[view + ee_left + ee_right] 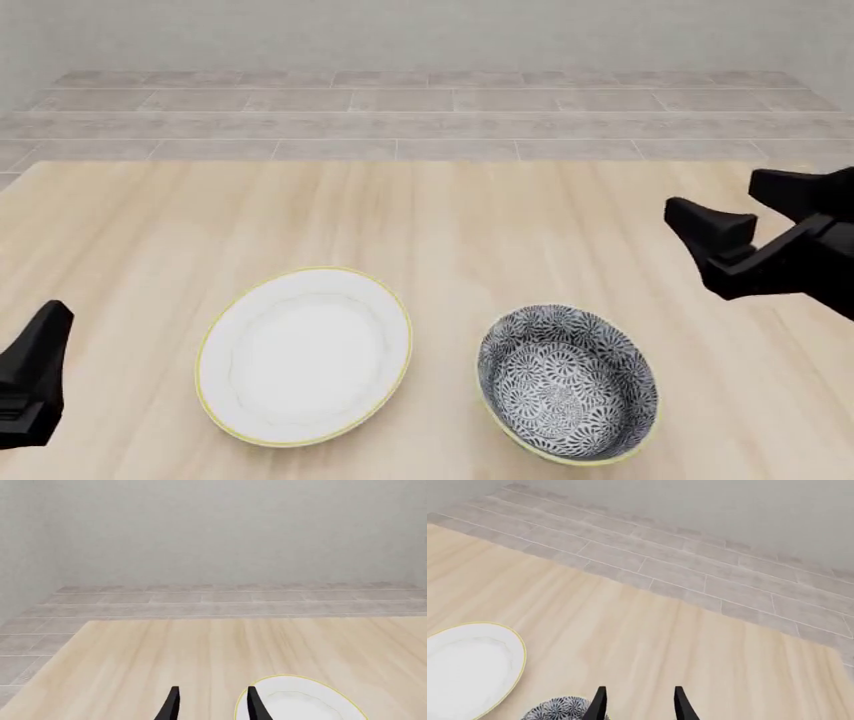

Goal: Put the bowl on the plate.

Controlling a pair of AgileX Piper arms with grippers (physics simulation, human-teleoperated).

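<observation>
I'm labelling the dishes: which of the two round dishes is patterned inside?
The bowl, on the right: dark with a dense white floral pattern. The plate beside it is plain white, gold-rimmed.

Leaving bare worktop (441, 220) open beyond the plate (304, 355) and bowl (567, 385); sitting just apart, narrowing passage between them.

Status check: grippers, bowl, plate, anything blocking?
Left gripper open, empty. Right gripper open, empty, above table. Bowl on table beside plate, apart. Nothing between them.
</observation>
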